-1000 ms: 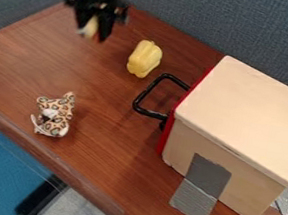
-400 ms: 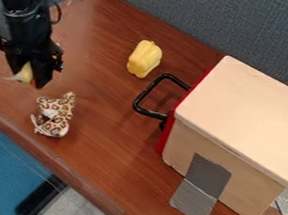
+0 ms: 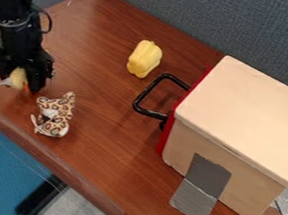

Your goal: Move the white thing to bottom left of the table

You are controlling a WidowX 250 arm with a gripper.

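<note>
**A:** ok so what's been changed since the last frame?

**B:** not loads tbh. The tool (image 3: 20, 86) has been shifted a touch left in the view and slightly lower, and the white thing (image 3: 17, 78) has been carried along with it. Everything else has been left where it was.

**A:** is it properly gripped?

**B:** no, it's being let go. The fingers are being opened around it. It's near the left edge of the view, up and left of the spotted toy (image 3: 54, 114). Whether the worktop (image 3: 101, 98) is being touched can't be told.

**A:** which way's it pointing?

**B:** a pale, wispy end is poked out to the left, and a bit of orange can be seen low on the right. Long axis can't be called for sure, since part of it is hidden by the tool.

**A:** and the setup?

**B:** brown wood-grain worktop, backed by a blue-grey fabric partition (image 3: 187, 14). A yellow pepper (image 3: 144, 59) is placed near the black handle (image 3: 150, 87) of a pale box (image 3: 248, 109) with a red front edge, and grey tape (image 3: 208, 176) is stuck down its side onto the wood. Blue and grey surfaces can be seen below the near edge.
</note>
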